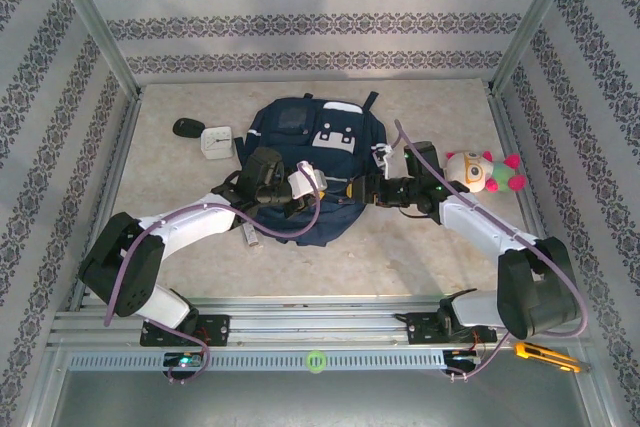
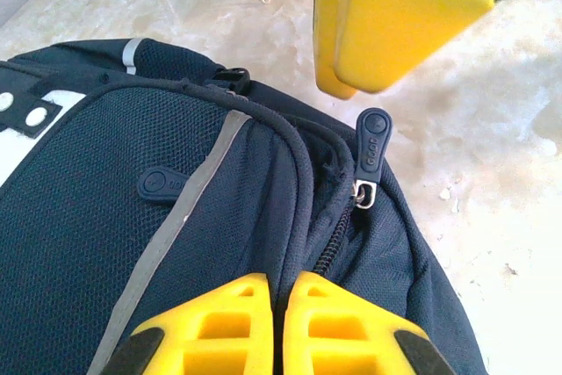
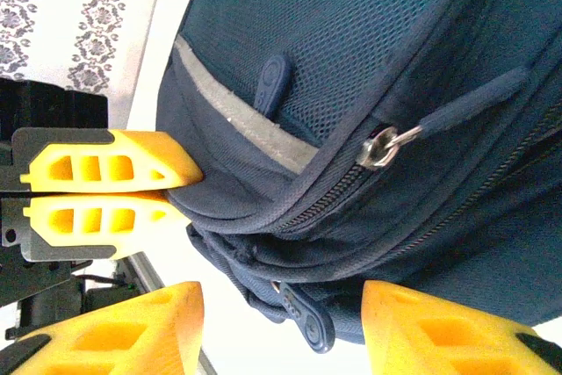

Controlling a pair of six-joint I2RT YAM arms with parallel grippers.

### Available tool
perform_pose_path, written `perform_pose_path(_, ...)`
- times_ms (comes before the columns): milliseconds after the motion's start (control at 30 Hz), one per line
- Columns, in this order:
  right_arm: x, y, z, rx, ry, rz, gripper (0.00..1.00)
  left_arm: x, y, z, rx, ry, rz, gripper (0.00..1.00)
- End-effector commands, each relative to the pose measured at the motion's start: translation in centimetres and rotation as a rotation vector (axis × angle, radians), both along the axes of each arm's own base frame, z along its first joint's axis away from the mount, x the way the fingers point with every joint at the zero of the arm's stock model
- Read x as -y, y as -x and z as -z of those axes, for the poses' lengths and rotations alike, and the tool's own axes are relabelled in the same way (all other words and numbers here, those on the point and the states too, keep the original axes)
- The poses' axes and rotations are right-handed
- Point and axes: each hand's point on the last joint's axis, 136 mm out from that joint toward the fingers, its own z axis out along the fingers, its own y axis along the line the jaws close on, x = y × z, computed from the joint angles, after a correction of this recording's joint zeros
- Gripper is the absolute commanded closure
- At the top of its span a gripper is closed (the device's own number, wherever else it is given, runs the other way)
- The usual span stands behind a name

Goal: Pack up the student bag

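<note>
1. Top view: the student bag (image 1: pixel 300 152) lies flat, front side up, about mid-table (image 1: pixel 420 247). The left arm (image 1: pixel 190 222) and right arm (image 1: pixel 480 222) both reach in to its near end from either side. A plush toy (image 1: pixel 482 171) sits off to the right, clear of the bag.

2. Left wrist: the left gripper (image 2: pixel 283 292) is pinched right down, pads basically touching, with the bag's piped seam running into the crack between them. I'd call that a grip on the fabric edge. A dark zip tab (image 2: pixel 371 151) stands just past it on the slider. I can't tell how far that zip is undone.

3. Right wrist: the right gripper (image 3: pixel 281 300) is spread wide with nothing in it. What looks like that same zip tab sits between its fingers, not touched yet. The left gripper shows at the left here too, fingers together on the bag's edge.

4. Handling, my guess: it's soft mesh and fabric that lies pretty flat, so likely light and floppy. Tug it anywhere and it'll bunch up or slide instead of opening. So pin the stiffer seam with one claw and take the rubbery tab with the other. The tab is small and could slip out sideways.
</note>
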Motion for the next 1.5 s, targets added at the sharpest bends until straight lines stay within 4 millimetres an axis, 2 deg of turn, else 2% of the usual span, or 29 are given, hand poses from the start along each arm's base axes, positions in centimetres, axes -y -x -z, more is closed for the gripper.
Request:
perform_pose_path(0,-0.6,0.0,0.4,-0.006,-0.023,-0.043,0.49,0.9,-0.7,-4.1,0.085,0.12,0.013,1.0)
perform_pose_path(167,-1.2,0.7,1.0,-0.035,-0.03,-0.07,0.51,1.1,-1.0,-4.1,0.089,0.111,0.015,1.0)
perform_pose_path(433,-2.1,1.7,0.7,-0.02,-0.048,-0.126,0.65,1.3,-1.3,-4.2,0.091,0.109,0.02,1.0)
perform_pose_path(533,-2.1,1.4,1.4,-0.022,0.008,-0.122,0.63,1.3,-1.3,-4.2,0.091,0.11,0.022,1.0)
perform_pose_path(600,-1.9,1.3,2.1,-0.01,0.071,-0.117,0.55,1.3,-1.4,-4.3,0.092,0.107,0.021,1.0)
perform_pose_path(767,-2.1,1.6,3.4,0.0,0.197,-0.145,0.54,1.3,-1.4,-4.5,0.097,0.102,0.023,1.0)
perform_pose_path(833,-2.2,1.7,3.7,0.006,0.228,-0.156,0.57,1.3,-1.3,-4.5,0.098,0.1,0.026,1.0)
perform_pose_path(900,-2.3,1.5,3.8,0.022,0.254,-0.151,0.66,1.3,-1.4,-4.6,0.099,0.102,0.028,1.0)
perform_pose_path(1033,-1.6,0.7,4.1,0.046,0.316,-0.124,0.85,1.3,-1.2,-4.7,0.099,0.104,0.032,1.0)
perform_pose_path(1100,-0.9,0.4,4.2,0.059,0.358,-0.102,1.0,1.1,-1.2,-4.5,0.101,0.088,0.027,1.0)
perform_pose_path(1167,0.1,0.2,3.9,0.072,0.372,-0.07,1.0,0.5,-1.3,-4.2,0.098,0.07,0.019,1.0)
perform_pose_path(1333,4.1,-0.5,4.0,0.028,0.358,0.042,1.0,-1.4,-0.8,-3.1,0.083,0.018,0.013,1.0)
perform_pose_path(1400,4.8,-0.9,4.0,0.021,0.346,0.061,1.0,-2.0,-0.3,-2.4,0.07,-0.018,0.022,1.0)
perform_pose_path(1467,4.7,-1.2,3.8,0.018,0.322,0.058,1.0,-2.5,0.1,-2.0,0.066,-0.04,0.026,1.0)
